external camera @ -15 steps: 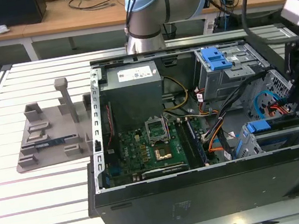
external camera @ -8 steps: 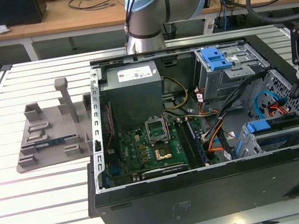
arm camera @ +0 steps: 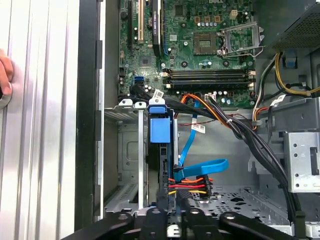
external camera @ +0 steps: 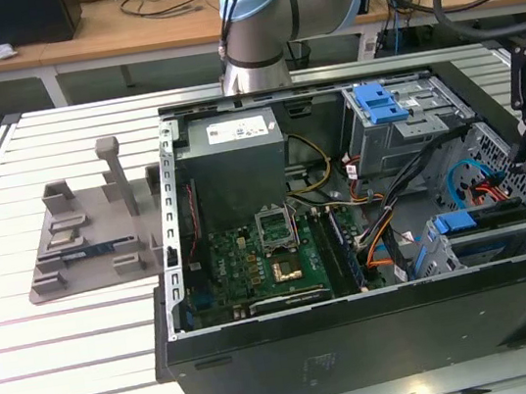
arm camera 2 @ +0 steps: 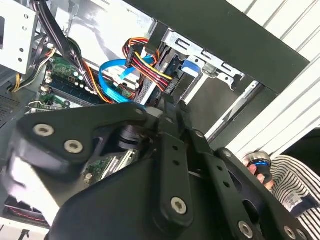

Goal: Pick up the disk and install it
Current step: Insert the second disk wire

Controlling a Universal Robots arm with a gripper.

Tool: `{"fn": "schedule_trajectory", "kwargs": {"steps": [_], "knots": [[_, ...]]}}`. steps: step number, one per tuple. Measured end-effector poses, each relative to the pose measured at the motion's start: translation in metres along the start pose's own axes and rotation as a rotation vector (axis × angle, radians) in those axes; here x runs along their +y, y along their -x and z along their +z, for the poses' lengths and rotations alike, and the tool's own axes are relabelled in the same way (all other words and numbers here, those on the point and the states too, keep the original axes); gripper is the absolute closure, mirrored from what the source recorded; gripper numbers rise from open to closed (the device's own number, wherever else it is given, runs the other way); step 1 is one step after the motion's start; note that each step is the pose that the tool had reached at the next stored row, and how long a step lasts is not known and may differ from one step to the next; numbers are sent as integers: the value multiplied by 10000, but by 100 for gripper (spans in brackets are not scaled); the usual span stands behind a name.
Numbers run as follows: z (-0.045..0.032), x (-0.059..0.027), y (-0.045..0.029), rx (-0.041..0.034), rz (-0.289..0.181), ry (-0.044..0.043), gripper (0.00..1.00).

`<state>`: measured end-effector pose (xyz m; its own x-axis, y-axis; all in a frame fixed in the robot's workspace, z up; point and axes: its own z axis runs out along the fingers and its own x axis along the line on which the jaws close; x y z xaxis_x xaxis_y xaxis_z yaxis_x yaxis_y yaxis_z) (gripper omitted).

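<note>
The disk (external camera: 490, 222) stands on edge in the drive bay at the exterior view's right end of the open computer case (external camera: 362, 326), blue rails along its edges. In the first wrist view its blue end tab (arm camera: 160, 131) faces me, with red, yellow and black wires and a blue cable beside it. The second wrist view shows the disk's (arm camera 2: 190, 67) blue rail just past my fingertips. My gripper (external camera: 523, 158) hangs just above the disk's outer end, fingers shut with nothing between them. The same shut gripper (arm camera 2: 170, 107) (arm camera: 172, 220) appears in both wrist views.
A grey power-supply box (external camera: 237, 156), the motherboard (external camera: 263, 261) and an upper drive cage with a blue latch (external camera: 382, 100) fill the case. A grey fixture (external camera: 89, 228) lies on the slatted table. A person's hand (arm camera: 4, 75) and striped sleeve (arm camera 2: 287, 175) are beside the case.
</note>
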<state>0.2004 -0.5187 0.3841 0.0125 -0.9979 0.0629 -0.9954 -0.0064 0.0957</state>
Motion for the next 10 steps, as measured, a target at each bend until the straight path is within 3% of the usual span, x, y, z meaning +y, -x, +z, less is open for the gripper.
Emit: {"fn": "schedule_trajectory", "kwargs": {"steps": [1, 4, 10], "knots": [[-1, 0, 0, 0, 0, 0, 76], [-1, 13, 0, 3, 1, -1, 76], [42, 136, 4, -1, 1, -5, 76]]}}
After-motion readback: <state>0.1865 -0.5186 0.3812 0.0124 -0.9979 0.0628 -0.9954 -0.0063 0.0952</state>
